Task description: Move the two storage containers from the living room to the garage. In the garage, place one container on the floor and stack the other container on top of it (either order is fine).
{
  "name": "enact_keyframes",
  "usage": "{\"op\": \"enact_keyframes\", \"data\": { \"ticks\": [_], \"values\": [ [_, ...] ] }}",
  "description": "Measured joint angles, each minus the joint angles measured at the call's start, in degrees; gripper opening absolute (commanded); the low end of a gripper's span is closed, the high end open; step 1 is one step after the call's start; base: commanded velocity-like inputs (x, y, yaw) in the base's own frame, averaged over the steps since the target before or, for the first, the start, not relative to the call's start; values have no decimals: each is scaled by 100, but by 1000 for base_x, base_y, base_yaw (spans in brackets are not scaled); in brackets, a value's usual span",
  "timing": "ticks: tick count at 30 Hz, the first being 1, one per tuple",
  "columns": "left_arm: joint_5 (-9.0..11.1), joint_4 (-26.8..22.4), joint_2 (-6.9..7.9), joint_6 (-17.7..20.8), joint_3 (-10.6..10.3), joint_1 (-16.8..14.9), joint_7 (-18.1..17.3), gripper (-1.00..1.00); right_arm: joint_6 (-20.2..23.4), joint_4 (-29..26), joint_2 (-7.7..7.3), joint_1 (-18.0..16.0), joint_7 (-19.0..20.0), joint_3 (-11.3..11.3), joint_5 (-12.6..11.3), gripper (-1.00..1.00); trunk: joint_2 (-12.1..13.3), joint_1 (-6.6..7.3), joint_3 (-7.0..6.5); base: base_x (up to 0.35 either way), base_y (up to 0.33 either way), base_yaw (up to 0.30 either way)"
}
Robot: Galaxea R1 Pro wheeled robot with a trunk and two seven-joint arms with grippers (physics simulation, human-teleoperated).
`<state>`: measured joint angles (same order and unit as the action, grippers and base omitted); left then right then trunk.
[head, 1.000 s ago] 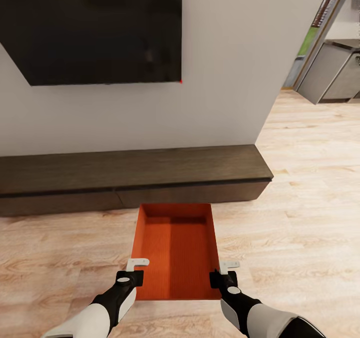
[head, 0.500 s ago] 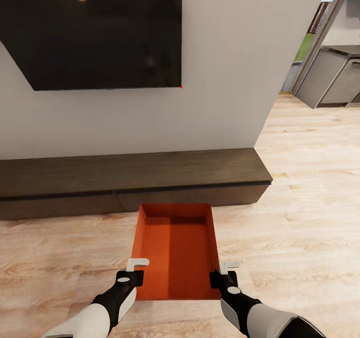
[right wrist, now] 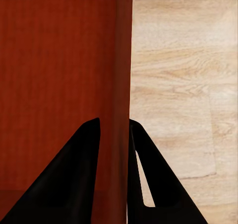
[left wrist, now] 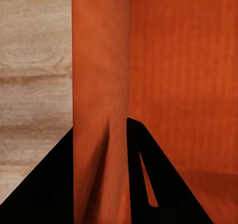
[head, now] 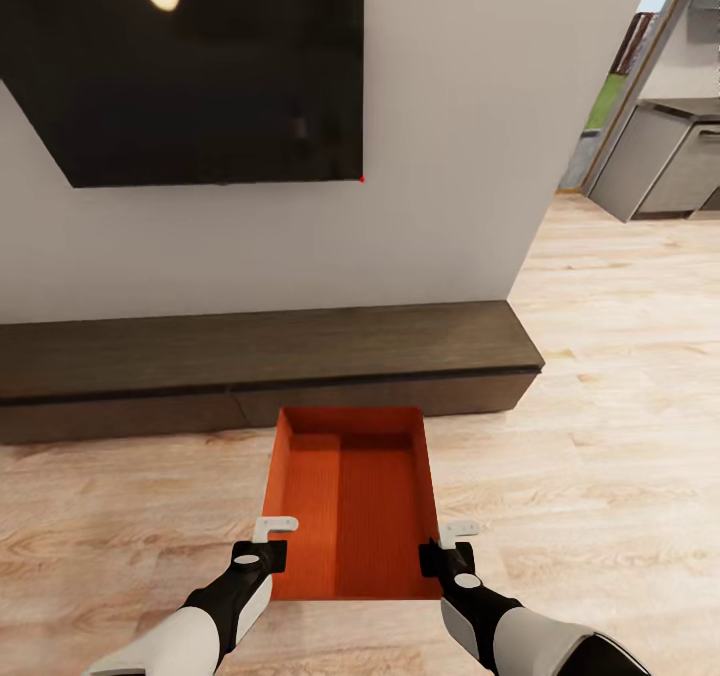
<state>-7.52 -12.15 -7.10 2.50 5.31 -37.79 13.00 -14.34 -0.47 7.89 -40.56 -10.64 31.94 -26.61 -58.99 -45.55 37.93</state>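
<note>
I am facing a white wall (head: 450, 156) that carries a black wall TV (head: 200, 66), with a long dark wood TV bench (head: 260, 361) along its foot and light wood plank floor (head: 600, 436) spreading out from the bench. An orange-red storage container (head: 350, 501) hangs above those planks just short of the bench, open top up. My left gripper (head: 262, 548) is clamped over the container's left wall (left wrist: 101, 85), one finger on each side of it. My right gripper (head: 447, 551) pinches its right wall (right wrist: 124, 60) likewise.
</note>
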Motion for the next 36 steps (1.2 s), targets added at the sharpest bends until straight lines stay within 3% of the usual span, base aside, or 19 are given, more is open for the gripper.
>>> {"op": "enact_keyframes", "data": {
  "ticks": [36],
  "values": [
    [41, 14, -3, -44, -13, 2, 13, -100, -6, -12, -10, -2, 6, 5, 22, -100, 0, 0, -330, 0, 0, 0]
  ]
}}
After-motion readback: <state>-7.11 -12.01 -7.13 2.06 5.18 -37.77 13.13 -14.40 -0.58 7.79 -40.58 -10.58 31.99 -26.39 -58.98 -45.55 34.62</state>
